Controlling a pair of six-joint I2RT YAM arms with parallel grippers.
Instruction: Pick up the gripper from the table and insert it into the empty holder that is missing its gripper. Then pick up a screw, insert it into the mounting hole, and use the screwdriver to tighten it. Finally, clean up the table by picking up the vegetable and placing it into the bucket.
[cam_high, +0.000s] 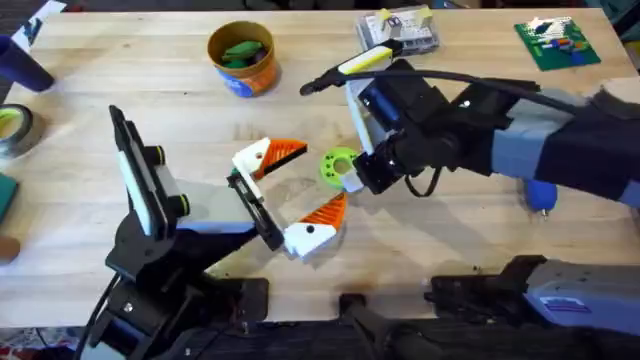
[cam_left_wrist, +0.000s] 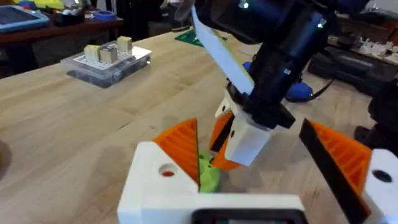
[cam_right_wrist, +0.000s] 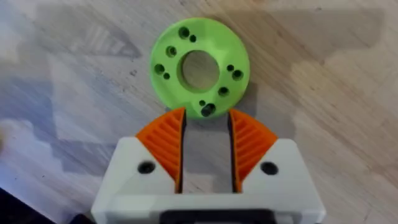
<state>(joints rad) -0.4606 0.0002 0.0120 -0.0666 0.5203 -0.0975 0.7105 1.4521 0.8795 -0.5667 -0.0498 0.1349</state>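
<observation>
The green ring (cam_right_wrist: 199, 67) is seen lying flat on the worktop (cam_high: 150, 90), its near rim just at the tips of the right gripper (cam_right_wrist: 206, 127), whose fingers (cam_right_wrist: 165, 140) are held slightly apart. The left gripper (cam_high: 290, 195) is spread wide beside it.

1. My left arm (cam_high: 150, 215) was mostly black, with a white link and a couple of green-ringed knobs on its side.
2. Its left gripper (cam_high: 290, 195) had chunky white finger blocks with orange ribbed pads (cam_high: 285, 150), plus a dark screw hole in each block.
3. The right arm (cam_high: 560, 140) looked black up front, blue-grey further back, with a black cable looping over it.
4. The right gripper (cam_right_wrist: 207, 146) matched: white body, orange ridged wedges, two round holes.
</observation>
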